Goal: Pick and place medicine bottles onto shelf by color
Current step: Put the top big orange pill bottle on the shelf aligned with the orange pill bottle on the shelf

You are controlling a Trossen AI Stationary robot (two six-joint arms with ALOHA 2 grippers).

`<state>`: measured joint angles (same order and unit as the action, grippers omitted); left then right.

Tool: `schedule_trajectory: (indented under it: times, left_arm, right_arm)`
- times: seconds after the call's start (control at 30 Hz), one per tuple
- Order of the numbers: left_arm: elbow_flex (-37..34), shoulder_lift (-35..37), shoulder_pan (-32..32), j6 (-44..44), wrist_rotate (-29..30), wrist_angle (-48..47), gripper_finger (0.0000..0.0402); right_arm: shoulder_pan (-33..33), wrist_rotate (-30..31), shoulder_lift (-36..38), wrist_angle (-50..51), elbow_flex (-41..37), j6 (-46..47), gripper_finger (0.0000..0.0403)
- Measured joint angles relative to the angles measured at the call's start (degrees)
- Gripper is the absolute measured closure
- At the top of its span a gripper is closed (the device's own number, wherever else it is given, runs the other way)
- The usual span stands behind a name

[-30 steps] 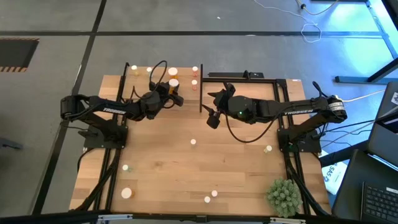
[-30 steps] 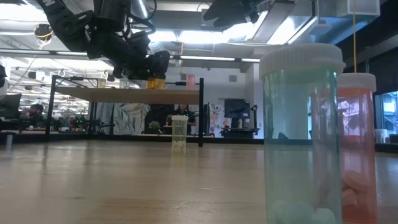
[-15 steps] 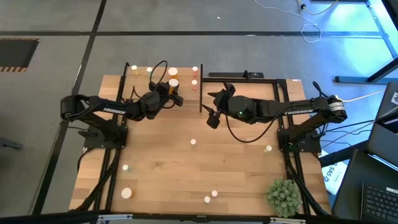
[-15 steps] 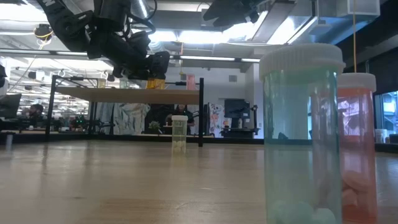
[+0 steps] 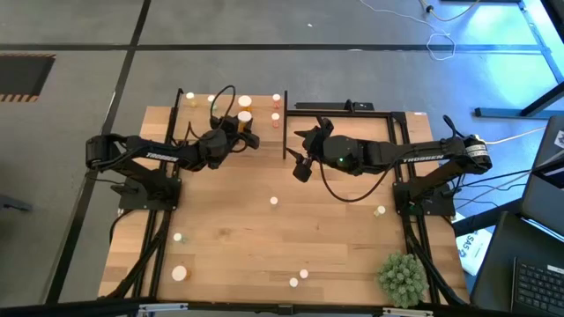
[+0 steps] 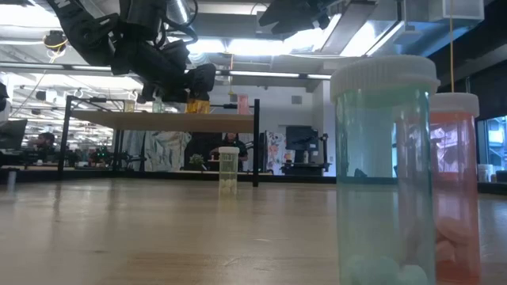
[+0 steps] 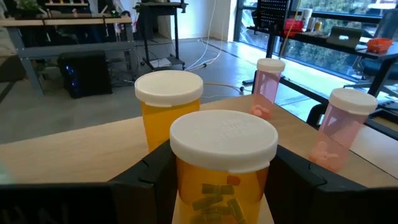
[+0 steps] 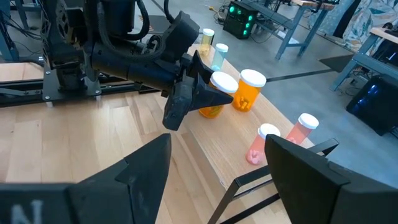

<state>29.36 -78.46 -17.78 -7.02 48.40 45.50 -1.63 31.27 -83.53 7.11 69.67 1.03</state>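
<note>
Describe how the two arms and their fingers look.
Both the left arm and right arm are dark, jointed, with white lettering and looping black cables. The right arm shows a green light. Fingers are black, broad and flat.

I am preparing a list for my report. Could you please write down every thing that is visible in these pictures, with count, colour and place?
shelf: one, light wood with black posts, far edge of the table.
orange bottles on shelf: one standing free, white cap, beside the held one.
pink bottles on shelf: two, white caps, at the shelf's end.
pale bottles on shelf: two, far end; colours hard to tell.
loose bottles on table: about seven, white caps, scattered; one green and one reddish stand close to the low camera.
plant ball: one, green, near right corner.
table: one, wooden.
left gripper: closed on an orange bottle, over the shelf.
right gripper: open, empty, above the table.
</note>
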Motion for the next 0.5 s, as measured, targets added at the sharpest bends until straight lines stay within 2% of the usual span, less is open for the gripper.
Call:
schedule_trajectory:
  times: [0.23,0.5]
  left_arm:
    - [0.0,0.0,0.0,-0.1,-0.3,0.0,0.0217]
    - [0.0,-0.1,0.0,0.0,-1.1,-0.3,0.0172]
  right_arm:
    - [0.0,0.0,0.0,0.0,0.0,0.0,0.0142]
    - [0.0,0.0,0.0,0.0,0.0,0.0,0.0142]
